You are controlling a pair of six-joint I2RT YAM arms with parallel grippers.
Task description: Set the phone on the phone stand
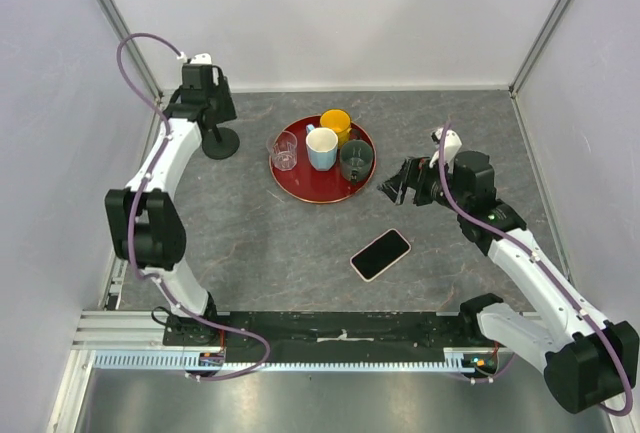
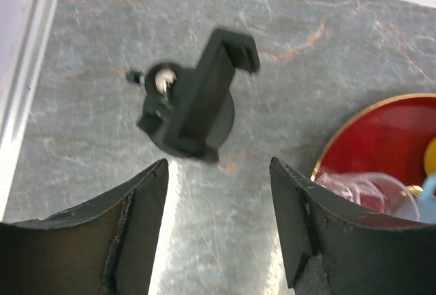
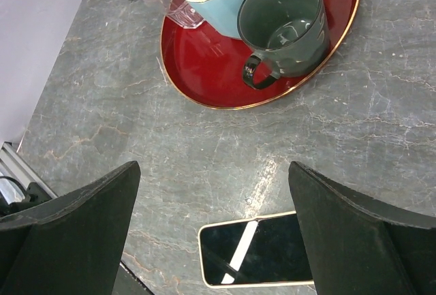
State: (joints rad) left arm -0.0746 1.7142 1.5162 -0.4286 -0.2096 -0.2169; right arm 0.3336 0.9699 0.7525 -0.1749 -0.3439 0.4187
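— What did we find on the grey counter [image 1: 260,243]?
— Toward the back we saw a red tray [image 1: 300,185] carrying a pale blue mug [image 1: 322,148], a dark mug [image 1: 355,160], a yellow mug [image 1: 336,123] and a clear glass [image 1: 284,150].
— And our arms?
— Our left end effector [image 2: 218,172] hung at the far left, fingers spread, gripping nothing. Our right end effector [image 3: 214,179] was spread too and empty, over the counter to the right of the tray.
— The phone [image 1: 380,254]?
— It lay flat on the counter, screen up, near the right end effector and apart from the tray.
— The phone stand [image 1: 220,143]?
— It stood on its disc base left of the tray, beneath the left end effector and well apart from the phone.
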